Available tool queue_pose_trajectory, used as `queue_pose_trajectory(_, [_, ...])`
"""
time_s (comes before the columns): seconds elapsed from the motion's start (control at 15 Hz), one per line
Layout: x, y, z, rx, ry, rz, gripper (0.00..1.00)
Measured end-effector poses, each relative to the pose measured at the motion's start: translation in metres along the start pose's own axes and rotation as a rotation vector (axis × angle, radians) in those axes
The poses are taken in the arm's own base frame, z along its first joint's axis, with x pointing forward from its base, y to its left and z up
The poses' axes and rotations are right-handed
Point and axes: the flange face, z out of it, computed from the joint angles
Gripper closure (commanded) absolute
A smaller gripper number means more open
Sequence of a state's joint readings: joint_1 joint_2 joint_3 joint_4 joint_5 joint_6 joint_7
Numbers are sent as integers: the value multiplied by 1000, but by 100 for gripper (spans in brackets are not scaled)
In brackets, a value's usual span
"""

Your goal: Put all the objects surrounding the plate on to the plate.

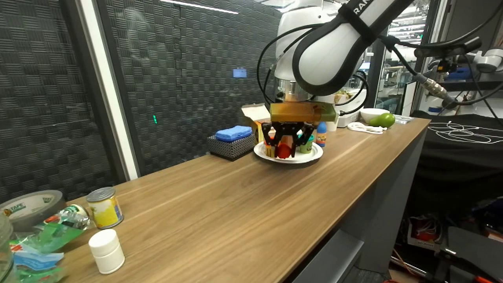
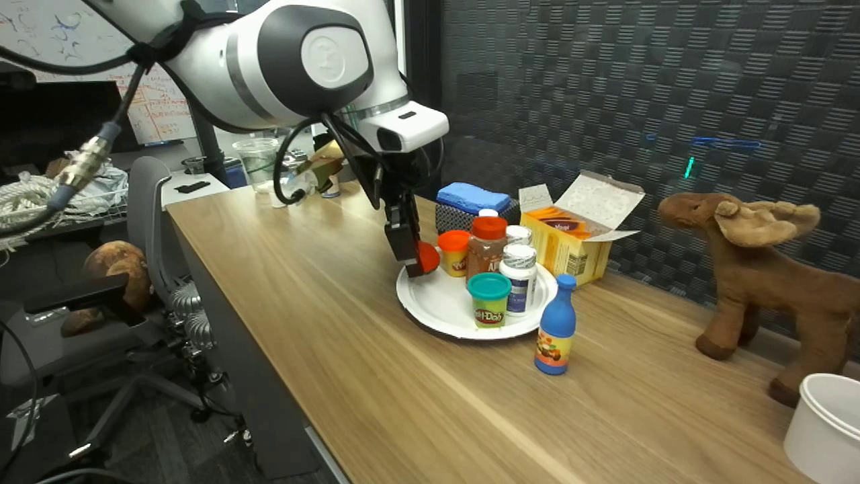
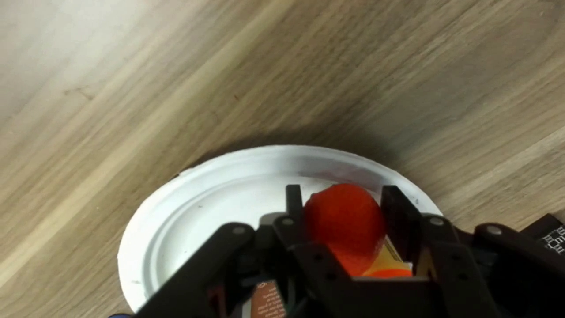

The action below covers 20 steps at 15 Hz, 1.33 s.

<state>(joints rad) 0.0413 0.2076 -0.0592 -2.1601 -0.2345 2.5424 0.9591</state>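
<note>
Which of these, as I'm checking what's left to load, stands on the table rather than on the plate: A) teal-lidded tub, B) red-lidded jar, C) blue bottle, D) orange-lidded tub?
C: in an exterior view the blue bottle stands upright on the table, outside the plate.

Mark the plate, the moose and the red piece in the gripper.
Plate (image 2: 437, 300), in an exterior view: bare surface.
Moose (image 2: 783, 289), in an exterior view: body.
Red piece (image 3: 344, 218), in the wrist view: rounded face.
</note>
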Motion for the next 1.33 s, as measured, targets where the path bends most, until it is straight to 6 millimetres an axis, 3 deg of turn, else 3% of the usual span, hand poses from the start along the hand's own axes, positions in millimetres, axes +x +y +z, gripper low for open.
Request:
queue_pose_trajectory(0.07, [0,2,1,-4,3,-4,27])
queue_pose_trajectory(0.13, [-1,3,3,-9,8,-15,25])
queue_pose_trajectory(0.33, [-11,2,6,1,18,-44,4])
queue_pose_trajectory(0.6, [-25,-2,-3,41,36,-91,0])
queue_pose_trajectory(0.87, [-22,5,-33,84,73,-87,0])
queue_pose_trajectory(1.13, [10,29,-74,128,132,-9,0])
queue_pose_trajectory(1.33, [42,53,-92,135,151,65,0])
